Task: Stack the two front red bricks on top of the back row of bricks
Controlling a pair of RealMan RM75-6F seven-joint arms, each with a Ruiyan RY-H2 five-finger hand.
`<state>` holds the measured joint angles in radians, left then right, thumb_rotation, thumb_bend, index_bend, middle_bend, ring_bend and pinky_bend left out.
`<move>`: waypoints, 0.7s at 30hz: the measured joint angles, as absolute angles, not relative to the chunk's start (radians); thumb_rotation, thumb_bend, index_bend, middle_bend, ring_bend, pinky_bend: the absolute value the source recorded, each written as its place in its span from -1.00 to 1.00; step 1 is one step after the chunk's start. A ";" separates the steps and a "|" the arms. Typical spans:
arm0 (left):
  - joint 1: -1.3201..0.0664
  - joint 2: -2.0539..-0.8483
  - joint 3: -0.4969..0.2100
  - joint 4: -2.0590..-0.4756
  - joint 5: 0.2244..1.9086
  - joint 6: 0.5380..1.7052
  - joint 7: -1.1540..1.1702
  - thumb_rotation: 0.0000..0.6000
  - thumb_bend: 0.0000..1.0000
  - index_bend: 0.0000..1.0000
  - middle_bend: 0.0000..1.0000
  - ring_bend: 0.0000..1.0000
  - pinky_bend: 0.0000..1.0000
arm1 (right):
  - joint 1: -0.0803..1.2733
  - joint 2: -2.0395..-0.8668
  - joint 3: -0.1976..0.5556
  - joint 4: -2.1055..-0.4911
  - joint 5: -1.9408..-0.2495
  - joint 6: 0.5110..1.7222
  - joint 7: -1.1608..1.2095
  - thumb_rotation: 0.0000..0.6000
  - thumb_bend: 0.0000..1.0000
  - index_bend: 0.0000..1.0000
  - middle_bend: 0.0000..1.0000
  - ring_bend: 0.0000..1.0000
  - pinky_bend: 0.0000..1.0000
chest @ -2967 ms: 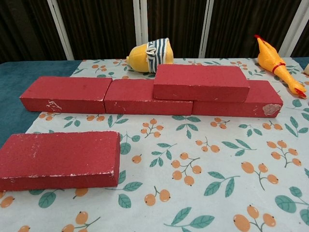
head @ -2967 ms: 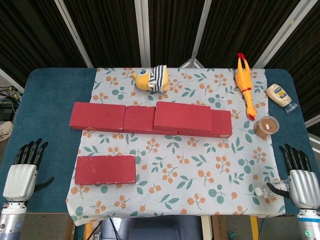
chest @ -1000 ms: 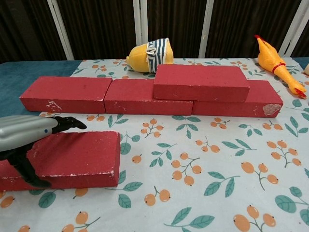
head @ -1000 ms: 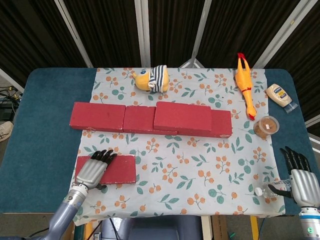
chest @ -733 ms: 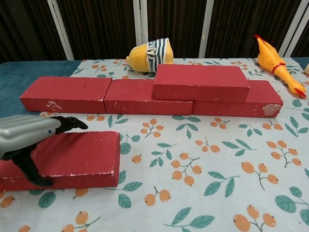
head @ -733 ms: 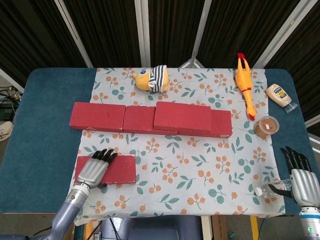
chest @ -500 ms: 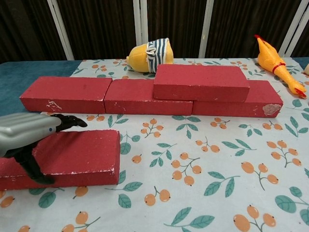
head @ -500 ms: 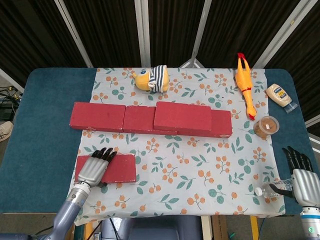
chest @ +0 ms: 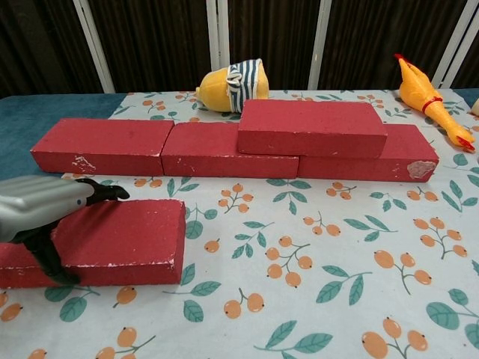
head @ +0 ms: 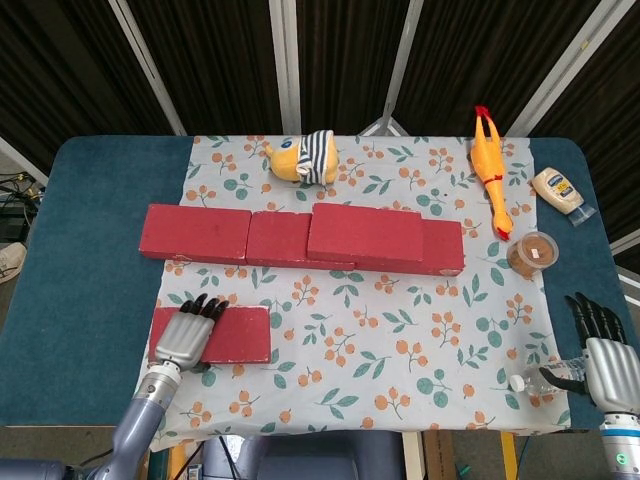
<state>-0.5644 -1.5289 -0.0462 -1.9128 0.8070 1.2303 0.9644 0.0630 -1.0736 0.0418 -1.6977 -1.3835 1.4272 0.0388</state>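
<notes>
The left hand (head: 186, 335) now grips the front brick (head: 235, 334). Its fingers (head: 205, 305) reach over the far edge and its thumb (chest: 46, 262) presses on the near side. A short while ago this hand was down at the table's corner, far from the brick. Then it came over and laid itself on top. In the last moments the brick looks a bit lifted and turned at the hand's end, so the hand seems to have started picking it up.

The back row (head: 195, 233) lies well past the fingers, on the flowered cloth (head: 380, 340). One top brick (head: 365, 237) already sits on that row, far off to the hand's right. So one brick is done and this one is the last. The free spot on the row is straight ahead of the hand.

The right hand (head: 605, 358) waits at the other corner, with its fingers apart and nothing in them. A small bottle (head: 535, 379) lies just beside it.

I think the grip is only on one end, so the brick could tip when it goes up
</notes>
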 measured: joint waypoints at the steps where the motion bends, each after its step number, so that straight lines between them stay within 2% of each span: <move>1: -0.568 -1.531 -0.045 -1.914 0.804 1.234 0.967 1.00 -1.00 -0.93 -0.71 -0.84 -0.64 | 0.062 -1.073 0.043 -1.697 -1.383 1.427 0.040 1.00 -0.80 -1.00 -1.00 -1.00 -1.00; 8: -0.583 -1.528 -0.040 -1.920 0.804 1.253 0.968 1.00 -1.00 -0.60 -0.41 -0.66 -0.56 | 0.060 -1.073 0.048 -1.695 -1.384 1.425 0.045 1.00 -0.80 -1.00 -1.00 -1.00 -1.00; 11: -0.590 -1.523 -0.041 -1.923 0.797 1.256 0.970 1.00 -1.00 -0.47 -0.34 -0.62 -0.54 | 0.060 -1.074 0.050 -1.695 -1.383 1.422 0.046 1.00 -0.80 -1.00 -1.00 -1.00 -1.00; 21: -0.633 -1.453 -0.083 -1.981 0.762 1.245 0.971 1.00 -1.00 -0.41 -0.25 -0.57 -0.51 | 0.062 -1.079 0.055 -1.694 -1.376 1.411 0.034 1.00 -0.80 -1.00 -1.00 -1.00 -1.00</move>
